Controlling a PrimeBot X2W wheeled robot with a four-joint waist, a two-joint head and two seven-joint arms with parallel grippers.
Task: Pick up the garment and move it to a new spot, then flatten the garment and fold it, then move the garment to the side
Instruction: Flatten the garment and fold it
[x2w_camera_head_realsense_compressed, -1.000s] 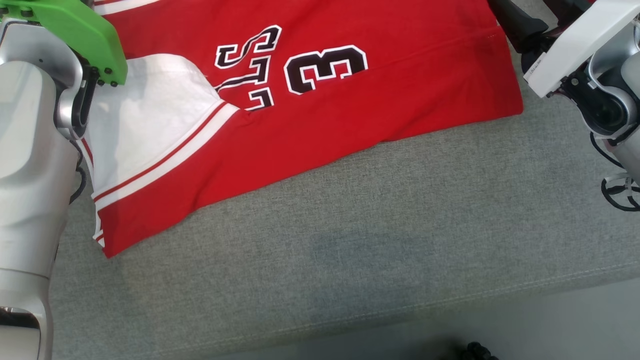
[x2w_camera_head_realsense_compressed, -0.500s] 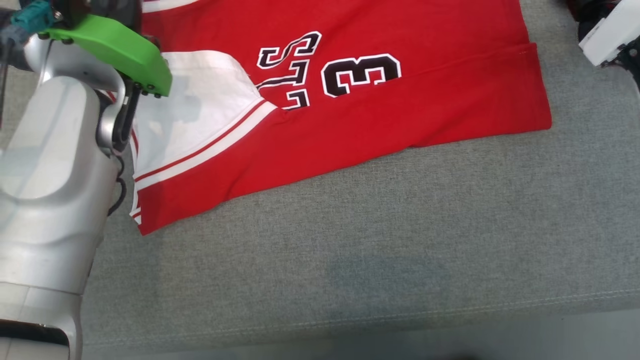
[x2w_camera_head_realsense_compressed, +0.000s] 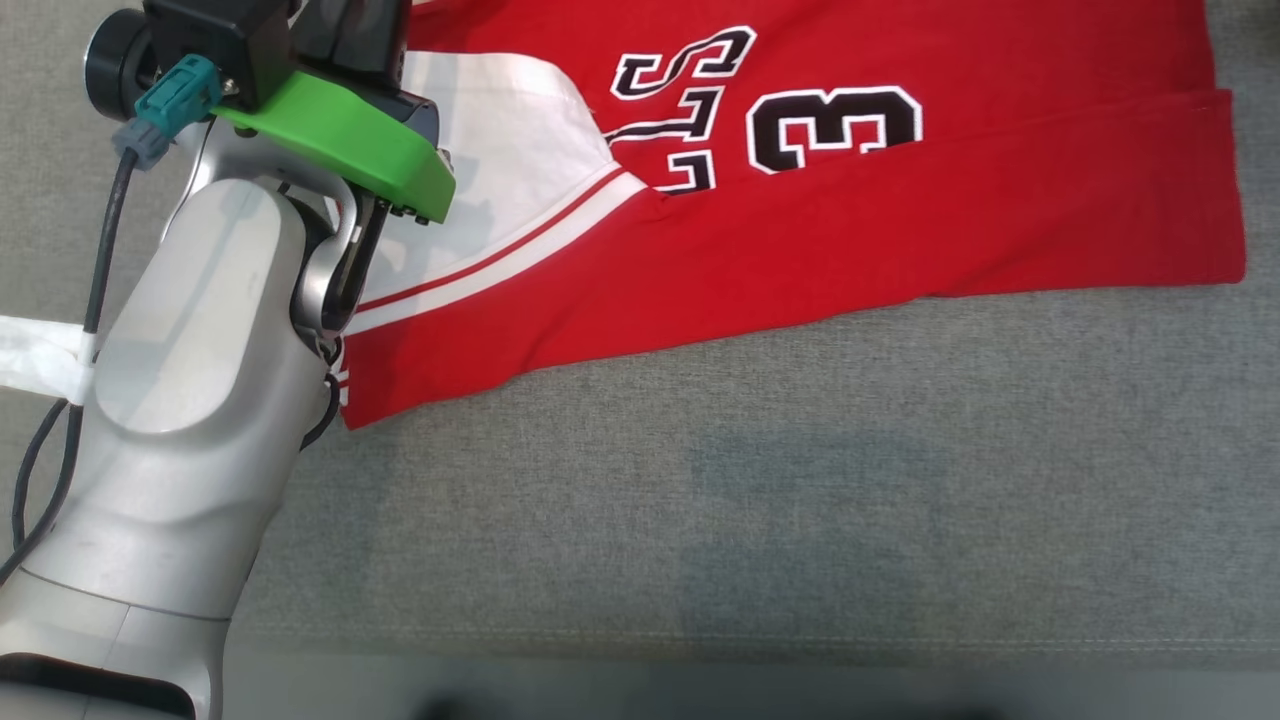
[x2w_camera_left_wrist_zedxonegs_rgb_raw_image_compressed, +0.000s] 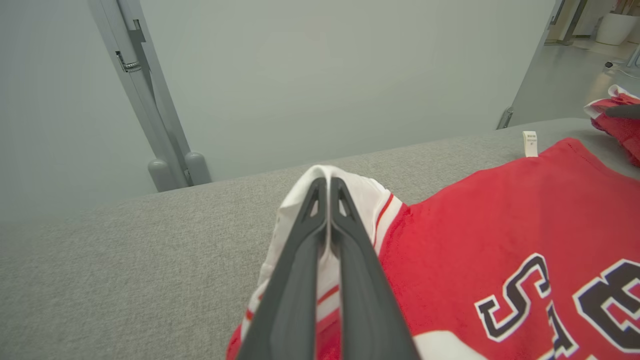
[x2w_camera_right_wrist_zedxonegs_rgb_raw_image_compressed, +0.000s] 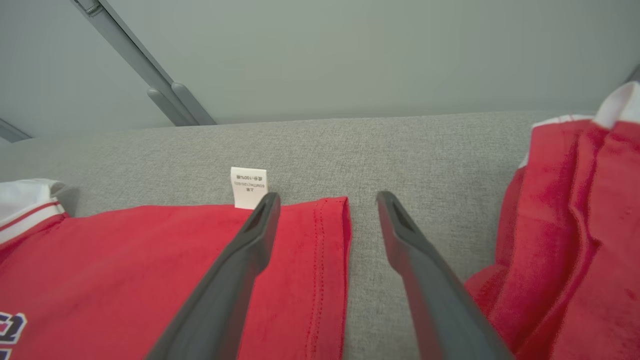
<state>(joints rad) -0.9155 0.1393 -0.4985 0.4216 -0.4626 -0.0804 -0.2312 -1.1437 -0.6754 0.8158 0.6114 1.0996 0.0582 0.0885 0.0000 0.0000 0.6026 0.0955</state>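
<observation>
The red garment (x2w_camera_head_realsense_compressed: 900, 230) with black and white lettering lies folded on the grey cushion (x2w_camera_head_realsense_compressed: 800, 500), its white sleeve (x2w_camera_head_realsense_compressed: 500, 130) at the left. In the left wrist view my left gripper (x2w_camera_left_wrist_zedxonegs_rgb_raw_image_compressed: 325, 180) is shut on a raised fold of that white sleeve (x2w_camera_left_wrist_zedxonegs_rgb_raw_image_compressed: 360, 192), lifting it a little off the cushion. In the right wrist view my right gripper (x2w_camera_right_wrist_zedxonegs_rgb_raw_image_compressed: 327, 197) stands open just above the garment's hem corner (x2w_camera_right_wrist_zedxonegs_rgb_raw_image_compressed: 330, 240), one finger over the red cloth, the other over bare cushion. A white label (x2w_camera_right_wrist_zedxonegs_rgb_raw_image_compressed: 248, 187) sticks out at that edge.
A second bunched red cloth (x2w_camera_right_wrist_zedxonegs_rgb_raw_image_compressed: 575, 225) lies to the right of the right gripper. The cushion's front seam (x2w_camera_head_realsense_compressed: 900, 640) runs near the bottom of the head view. A grey metal post (x2w_camera_left_wrist_zedxonegs_rgb_raw_image_compressed: 150, 100) stands behind the cushion. A white strip (x2w_camera_head_realsense_compressed: 30, 350) lies at the far left.
The head camera has turned, so the whole picture has slid right and tilted, its left side up and its right side down. My left arm now stands fuller in that view, still holding the white sleeve.
</observation>
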